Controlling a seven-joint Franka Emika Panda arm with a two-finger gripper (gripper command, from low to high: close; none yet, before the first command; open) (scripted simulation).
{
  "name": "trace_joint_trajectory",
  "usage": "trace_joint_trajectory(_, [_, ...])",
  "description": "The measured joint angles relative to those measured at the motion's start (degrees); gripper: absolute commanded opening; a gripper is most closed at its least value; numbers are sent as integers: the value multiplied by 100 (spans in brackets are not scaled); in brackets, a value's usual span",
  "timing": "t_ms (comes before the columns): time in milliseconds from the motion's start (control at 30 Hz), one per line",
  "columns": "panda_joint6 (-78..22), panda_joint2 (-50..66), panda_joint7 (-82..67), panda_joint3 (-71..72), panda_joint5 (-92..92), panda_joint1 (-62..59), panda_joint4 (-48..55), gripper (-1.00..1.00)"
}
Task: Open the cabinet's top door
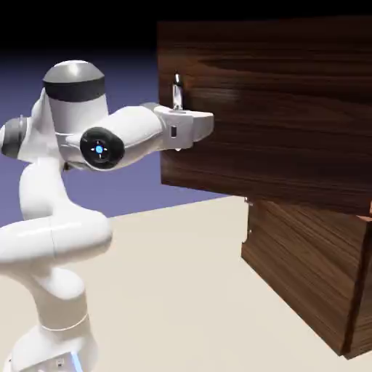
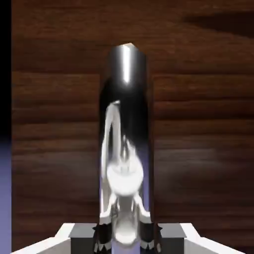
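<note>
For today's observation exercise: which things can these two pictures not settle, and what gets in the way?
- Tool fingertips: hand view, hidden behind the handle; exterior view, too small.
- Cabinet right side: exterior view, cut by the edge.
- Top door interior: both views, hidden by its own panel.

Dark walnut-brown wood with horizontal grain is shown on the cabinet (image 1: 305,276) and its top door (image 1: 276,109). A polished silver finish with dark reflections is seen on the handle (image 2: 126,139). The arm (image 1: 51,232) is rendered white with grey joint caps; the hand (image 2: 126,238) appears pale grey, possibly black-tipped. The surface (image 1: 174,290) is beige.
</note>
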Motion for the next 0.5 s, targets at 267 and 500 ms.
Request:
trace_joint_trajectory(267, [-996, 1662, -1335, -216, -1436, -446, 861, -100])
trace_joint_trajectory(500, [-1440, 3116, -2408, -244, -2654, -549, 1850, -100])
